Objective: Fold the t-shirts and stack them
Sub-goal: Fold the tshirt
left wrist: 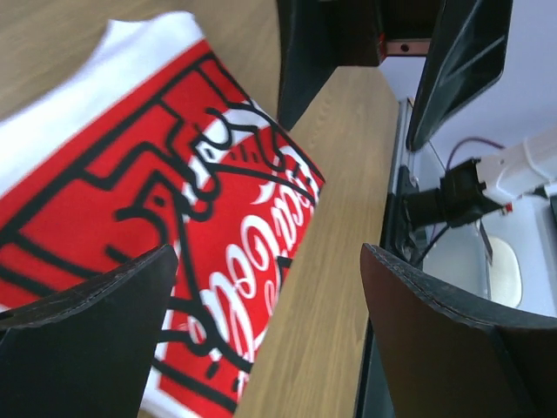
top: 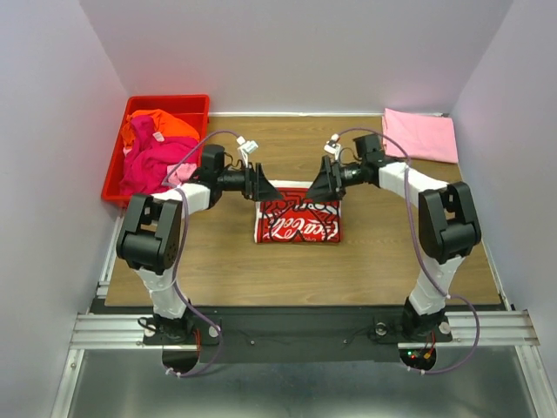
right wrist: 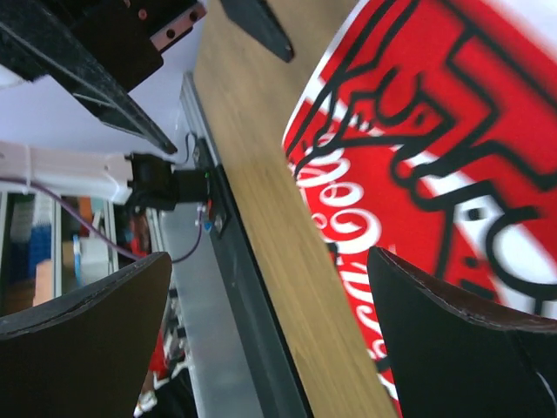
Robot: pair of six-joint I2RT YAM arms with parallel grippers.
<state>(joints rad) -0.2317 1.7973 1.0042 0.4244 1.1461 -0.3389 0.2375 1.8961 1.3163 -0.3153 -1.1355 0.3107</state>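
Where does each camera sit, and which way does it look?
Top camera: fixed above and behind the arms, looking down on the table; both arms show, left gripper and right gripper open.
Left wrist: on the left arm, looking past its own two fingers at the red-printed t-shirt.
Right wrist: likewise on the right arm.
All share that t-shirt.

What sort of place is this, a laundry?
Probably a robot lab test cell, not a laundry: plain pale walls box in a wooden table, and the left arm and right arm are bolted to a metal rail at its edge.
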